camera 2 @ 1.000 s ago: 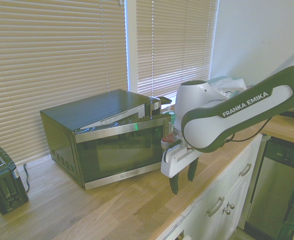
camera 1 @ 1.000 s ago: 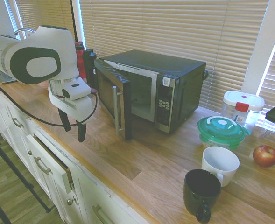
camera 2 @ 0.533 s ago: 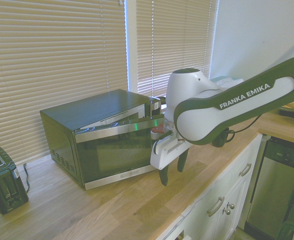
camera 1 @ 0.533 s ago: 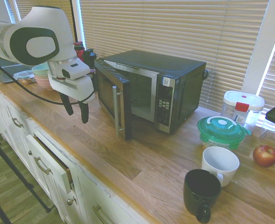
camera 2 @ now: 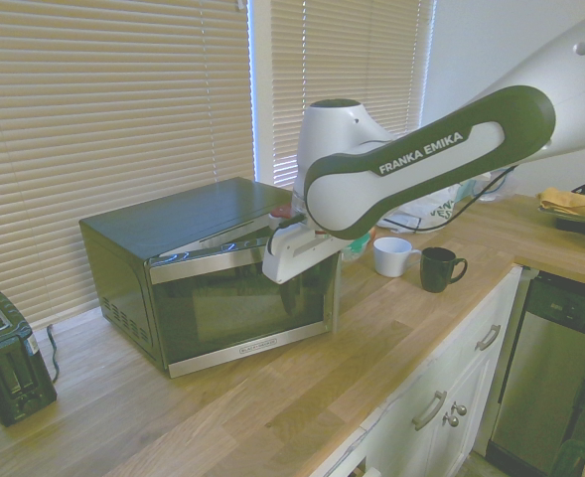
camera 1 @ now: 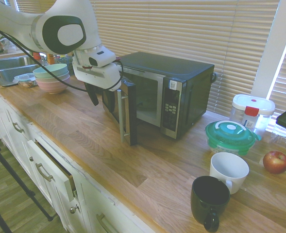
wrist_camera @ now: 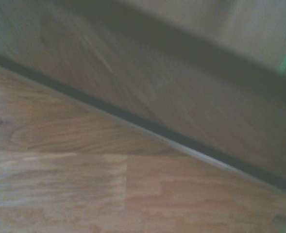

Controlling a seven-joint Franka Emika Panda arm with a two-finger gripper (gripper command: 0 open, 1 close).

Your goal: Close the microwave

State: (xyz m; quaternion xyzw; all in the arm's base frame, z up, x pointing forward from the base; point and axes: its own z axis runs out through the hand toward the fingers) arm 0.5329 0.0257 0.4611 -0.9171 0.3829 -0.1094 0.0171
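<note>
Hand (camera 1: 102, 105) | fingers spread apart | near microwave door (camera 1: 131, 114) | contact unclear

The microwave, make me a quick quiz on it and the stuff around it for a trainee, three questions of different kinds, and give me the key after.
1. True or false: the microwave door stands open.
2. Multiple choice: which mug is nearer the apple?
A) the white mug
B) the black mug
3. Fill in the blank: the lidded bowl beside the clear container with the red tab has a ____ lid.

Key: 1. true; 2. A; 3. green
</note>
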